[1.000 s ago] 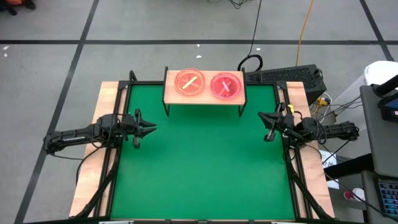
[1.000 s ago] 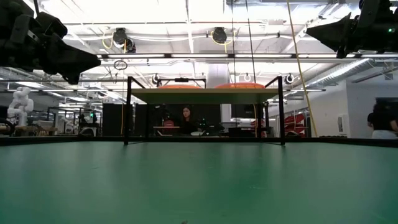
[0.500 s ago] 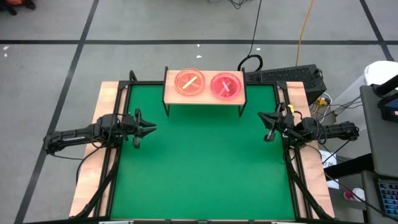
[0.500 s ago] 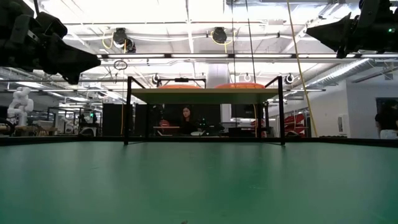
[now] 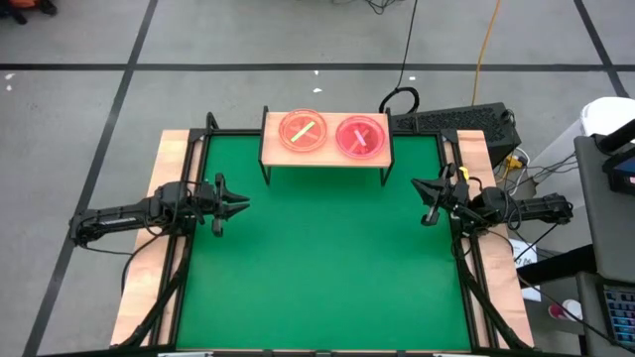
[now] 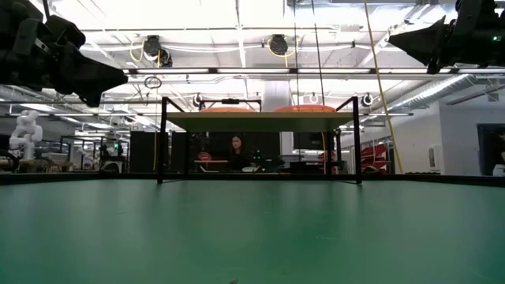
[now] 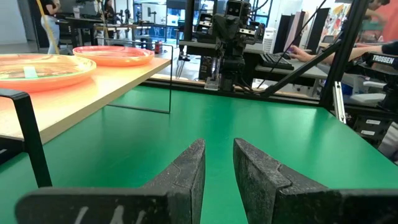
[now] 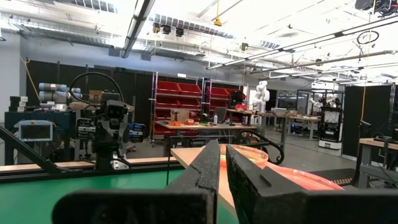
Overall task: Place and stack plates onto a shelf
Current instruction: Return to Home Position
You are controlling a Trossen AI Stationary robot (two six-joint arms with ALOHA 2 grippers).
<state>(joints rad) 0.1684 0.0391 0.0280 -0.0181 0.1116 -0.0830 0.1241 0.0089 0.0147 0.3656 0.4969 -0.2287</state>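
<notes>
Surface: a green mat (image 5: 327, 268) covers the table (image 5: 171, 149), whose pale wood shows along the left and right edges of the high view; the mat is bare apart from the shelf's legs.
Shelf: the shelf (image 5: 325, 154) stands at the mat's far edge, upper centre of the high view; in the low view its board (image 6: 256, 120) sits level on thin black legs.
Plates: the plates (image 5: 303, 131) lie on the shelf in two piles side by side. The left pile is orange with one yellow stripe on top; the right pile (image 5: 360, 136) is pink with crossed stripes. How many are in each cannot be told.
Left gripper: the left gripper (image 5: 245, 205) hangs over the mat's left side, well apart from the shelf, its fingers (image 7: 189, 168) drawn nearly together and holding nothing.
Right gripper: the right gripper (image 5: 419, 188) is at the mat's right edge, its fingers (image 8: 208, 171) likewise almost touching and empty.
Room: the grey floor (image 5: 248, 40) has dark tape lines, and a yellow cable (image 5: 483, 50) runs across the upper right. In the low view a person (image 6: 237, 146) sits beyond the shelf under bright ceiling lights. The right wrist view shows red bins (image 8: 186, 99) on racks.
</notes>
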